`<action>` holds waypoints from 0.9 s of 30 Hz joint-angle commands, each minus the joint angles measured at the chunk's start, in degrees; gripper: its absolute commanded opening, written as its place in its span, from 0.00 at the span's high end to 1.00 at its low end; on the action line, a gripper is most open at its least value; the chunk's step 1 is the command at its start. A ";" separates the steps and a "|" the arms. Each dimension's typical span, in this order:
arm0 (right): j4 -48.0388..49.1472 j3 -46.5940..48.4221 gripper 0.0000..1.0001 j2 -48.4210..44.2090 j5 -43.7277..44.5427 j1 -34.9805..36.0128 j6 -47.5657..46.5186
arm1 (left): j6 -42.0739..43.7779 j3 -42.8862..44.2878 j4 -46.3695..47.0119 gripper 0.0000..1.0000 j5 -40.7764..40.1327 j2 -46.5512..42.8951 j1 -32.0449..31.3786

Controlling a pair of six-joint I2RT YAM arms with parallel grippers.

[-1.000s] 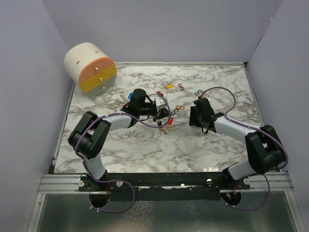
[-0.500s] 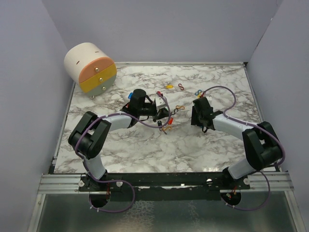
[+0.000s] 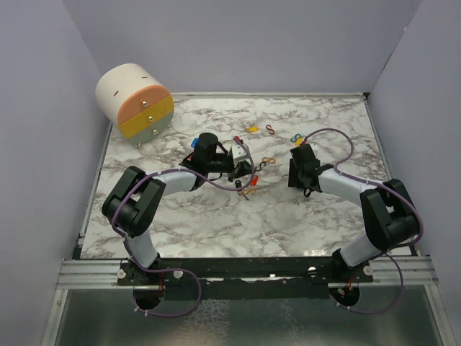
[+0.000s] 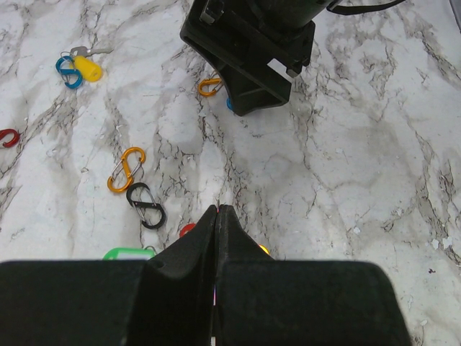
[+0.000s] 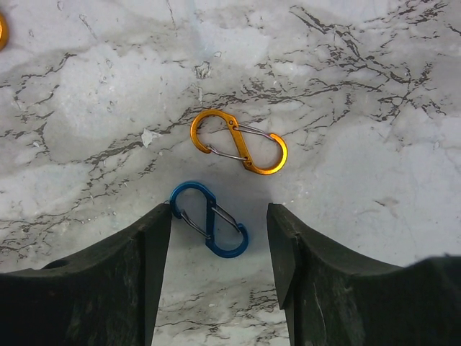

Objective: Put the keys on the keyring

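Risk: right tool (image 5: 220, 209), released, straddles blue clip (image 5: 209, 218), which may slide on bench (image 5: 360, 108) when it closes. Left tool (image 4: 217, 213) is clenched; green key (image 4: 128, 253) lies just beside its tip.

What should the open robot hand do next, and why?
Probably lower a little and close on the blue clip. The right gripper has its jaws open, one on either side of that clip, which lies flat between them. The orange clip lies apart, just beyond.
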 commanded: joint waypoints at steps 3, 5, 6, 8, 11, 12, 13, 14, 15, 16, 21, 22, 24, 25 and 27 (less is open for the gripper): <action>-0.72 2.42 0.48 1.36 -0.20 -0.44 -1.05 | 0.50 -0.19 1.02 1.00 -0.09 -1.63 0.11; -0.93 2.44 0.51 1.40 -0.63 -0.39 -1.15 | 0.54 -0.22 0.99 1.00 -0.11 -1.55 0.17; -0.93 2.42 0.53 1.37 -1.03 -0.37 -1.18 | 0.55 -0.22 0.99 1.00 -0.17 -1.47 0.15; -0.57 2.40 0.55 1.42 -2.22 -0.40 -1.36 | 0.62 -0.13 0.98 1.00 -0.07 -1.31 0.24; -0.53 2.92 0.57 2.30 -4.17 -0.38 -1.59 | 0.59 -0.03 0.98 1.00 -0.16 -1.15 0.18; -0.81 3.09 0.57 2.56 -4.12 -0.37 -1.36 | 0.55 -0.04 0.98 1.00 -0.18 -1.12 0.19; -1.17 3.14 0.57 2.54 -3.88 -0.38 -1.14 | 0.55 -0.02 0.98 1.00 -0.16 -1.18 0.20; -1.52 3.20 0.57 2.40 -3.55 -0.37 -0.96 | 0.55 -0.06 0.98 1.00 -0.14 -1.19 0.15; -1.74 3.18 0.56 2.07 -3.46 -0.39 -0.75 | 0.56 -0.07 0.98 1.00 -0.20 -1.19 0.15; -1.88 3.07 0.54 1.83 -3.41 -0.40 -0.64 | 0.50 -0.08 0.98 1.00 -0.24 -1.21 0.15; -3.09 2.79 0.53 0.82 -2.77 -0.47 -0.25 | 0.50 -0.12 0.98 1.00 -0.36 -1.24 0.20; -3.31 2.84 0.53 0.82 -2.76 -0.46 -0.23 | 0.47 -0.18 0.98 1.00 -0.35 -1.32 0.15; -3.89 2.99 0.53 0.80 -2.76 -0.53 -0.18 | 0.54 -0.19 0.98 1.00 -0.20 -1.45 0.18; -4.14 3.05 0.53 0.80 -2.80 -0.53 -0.22 | 0.55 -0.17 0.98 1.00 -0.21 -1.52 0.18; -4.52 3.08 0.53 1.16 -3.11 -0.63 -0.48 | 0.50 -0.21 0.97 1.00 -0.12 -1.63 0.15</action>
